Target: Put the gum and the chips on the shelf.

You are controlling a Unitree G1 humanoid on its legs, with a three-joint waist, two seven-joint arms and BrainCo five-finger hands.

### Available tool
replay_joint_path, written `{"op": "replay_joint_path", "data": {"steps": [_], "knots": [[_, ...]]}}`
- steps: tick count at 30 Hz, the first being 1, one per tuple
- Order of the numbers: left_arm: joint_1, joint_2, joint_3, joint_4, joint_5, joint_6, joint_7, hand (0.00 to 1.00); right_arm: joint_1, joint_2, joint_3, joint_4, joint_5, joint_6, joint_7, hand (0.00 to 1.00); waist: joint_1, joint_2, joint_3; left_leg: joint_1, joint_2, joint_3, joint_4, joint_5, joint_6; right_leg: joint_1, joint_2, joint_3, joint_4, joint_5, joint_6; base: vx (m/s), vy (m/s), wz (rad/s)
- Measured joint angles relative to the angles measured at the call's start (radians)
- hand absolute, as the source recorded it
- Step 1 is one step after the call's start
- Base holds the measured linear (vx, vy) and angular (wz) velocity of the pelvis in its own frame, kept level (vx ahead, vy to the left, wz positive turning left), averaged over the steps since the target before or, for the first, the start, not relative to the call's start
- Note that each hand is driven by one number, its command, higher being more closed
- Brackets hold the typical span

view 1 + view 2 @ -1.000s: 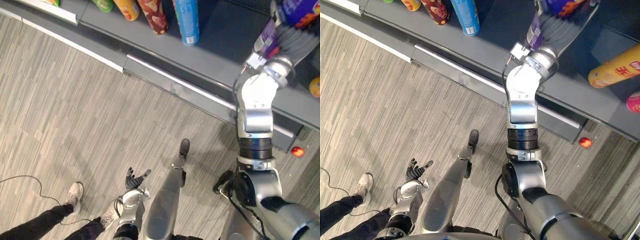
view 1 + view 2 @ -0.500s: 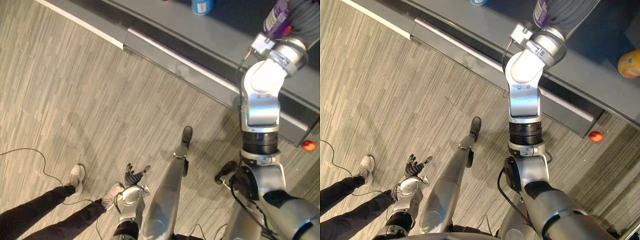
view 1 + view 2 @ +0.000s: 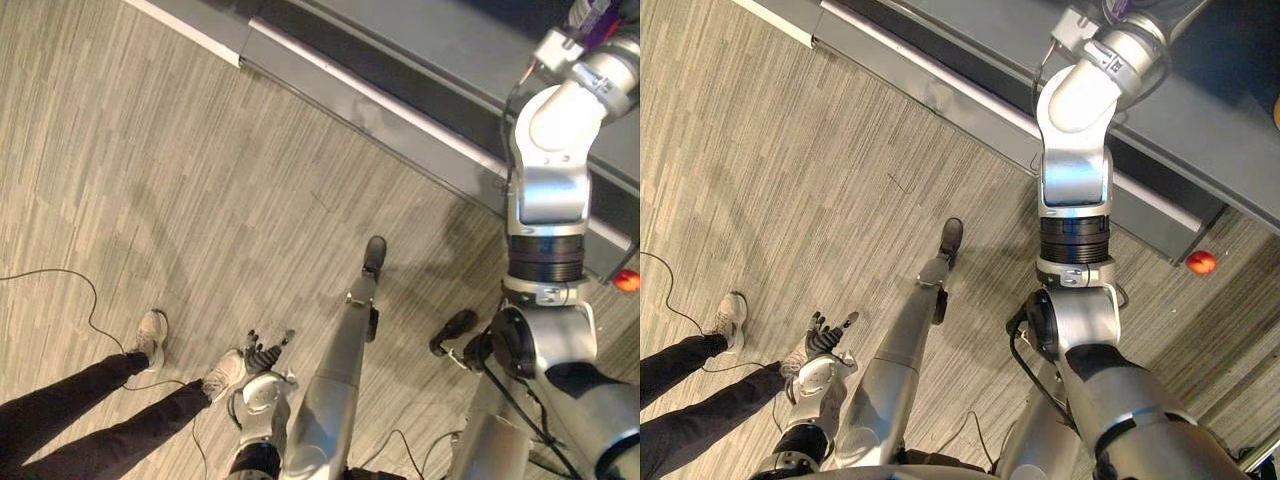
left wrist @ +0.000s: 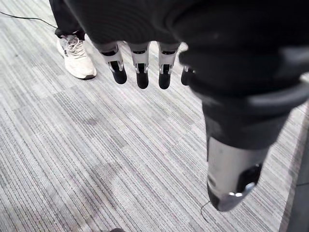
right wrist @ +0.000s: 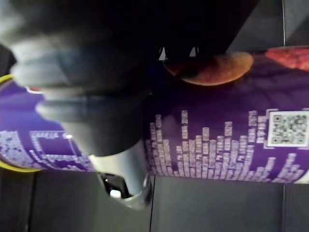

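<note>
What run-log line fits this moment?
right hand: shut on chips can | chips can: at shelf | left hand: open, well above floor

The floor point(image 3: 200, 150) is narrow grey-beige streaked planking, evenly lit, with soft shadows. A dark grey shelf point(image 3: 430, 35) with a lighter front crosses the far side, and a small red ball point(image 3: 626, 281) lies at its foot. A person point(image 3: 80, 410) in dark trousers and pale shoes point(image 3: 152, 335) stands at the near left.
</note>
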Motion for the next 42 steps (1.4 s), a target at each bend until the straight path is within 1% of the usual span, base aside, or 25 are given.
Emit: {"op": "replay_joint_path", "data": {"steps": [4, 6, 12, 14, 18, 23, 28, 32, 42], "knots": [[0.0, 0.0, 0.0, 0.0, -0.001, -0.007, 0.0, 0.0, -0.021, -0.023, 0.002, 0.039, 0.014, 0.0, 0.002, 1.0, 0.001, -0.001, 0.0, -0.014, -0.006, -0.006, 0.005, 0.0, 0.001, -0.013, -0.007, 0.0, 0.011, -0.003, 0.001, 0.01, 0.002, 0.07], [0.0, 0.0, 0.0, 0.0, -0.001, -0.009, 0.0, 0.0, -0.036, -0.04, 0.001, 0.074, 0.042, 0.0, 0.005, 1.0, 0.0, -0.001, 0.0, -0.022, -0.01, -0.016, 0.008, 0.002, 0.001, -0.016, -0.009, -0.005, 0.014, -0.004, 0.001, 0.01, -0.001, 0.08], [0.0, 0.0, 0.0, 0.0, -0.001, -0.009, 0.0, 0.0, -0.055, -0.043, 0.002, 0.113, 0.051, -0.001, 0.021, 1.0, -0.002, -0.001, 0.001, -0.041, -0.022, -0.019, 0.016, 0.003, 0.001, -0.032, -0.021, -0.005, 0.027, -0.01, 0.007, 0.02, 0.004, 0.07], [0.0, 0.0, -0.001, 0.0, -0.001, -0.009, 0.0, 0.0, -0.055, -0.044, 0.003, 0.118, 0.067, -0.001, 0.022, 1.0, -0.001, -0.008, 0.005, -0.046, -0.024, -0.021, 0.022, 0.003, 0.002, -0.034, -0.021, -0.005, 0.031, -0.012, 0.007, 0.02, 0.01, 0.07], [0.0, 0.0, -0.001, 0.0, -0.001, -0.009, 0.0, 0.0, -0.066, -0.043, 0.01, 0.145, 0.084, -0.002, 0.022, 1.0, 0.001, -0.011, 0.007, -0.049, -0.025, -0.021, 0.024, 0.0, -0.001, -0.036, -0.021, -0.004, 0.032, -0.012, 0.007, 0.0, 0.0, 0.0], [-0.001, 0.0, -0.001, 0.0, -0.002, -0.01, 0.0, 0.0, -0.088, -0.046, 0.009, 0.145, 0.088, -0.002, 0.02, 1.0, -0.001, -0.011, 0.007, -0.081, -0.025, -0.021, 0.036, 0.001, 0.0, -0.065, -0.02, -0.002, 0.037, -0.012, 0.007, 0.0, 0.003, -0.01], [0.0, 0.0, -0.001, 0.001, -0.003, -0.01, 0.0, 0.0, -0.096, -0.041, 0.011, 0.146, 0.095, -0.005, 0.016, 1.0, 0.003, -0.011, 0.007, -0.081, -0.026, -0.021, 0.036, 0.001, 0.0, -0.067, -0.022, 0.001, 0.044, -0.012, 0.007, 0.0, 0.0, 0.0], [0.0, 0.0, 0.0, 0.001, -0.003, -0.01, 0.0, 0.0, -0.096, -0.043, 0.007, 0.146, 0.11, -0.011, -0.005, 1.0, 0.004, -0.011, 0.007, -0.084, -0.026, -0.017, 0.035, 0.001, 0.001, -0.081, -0.024, 0.012, 0.049, -0.013, 0.007, 0.0, 0.004, -0.02], [0.0, 0.0, 0.0, -0.001, -0.003, -0.011, 0.0, 0.0, -0.098, -0.051, 0.004, 0.146, 0.11, -0.014, -0.007, 1.0, 0.01, -0.011, 0.007, -0.097, -0.024, -0.017, 0.042, 0.001, 0.0, -0.091, -0.021, 0.015, 0.049, -0.012, 0.007, 0.0, 0.0, 0.0]]}}
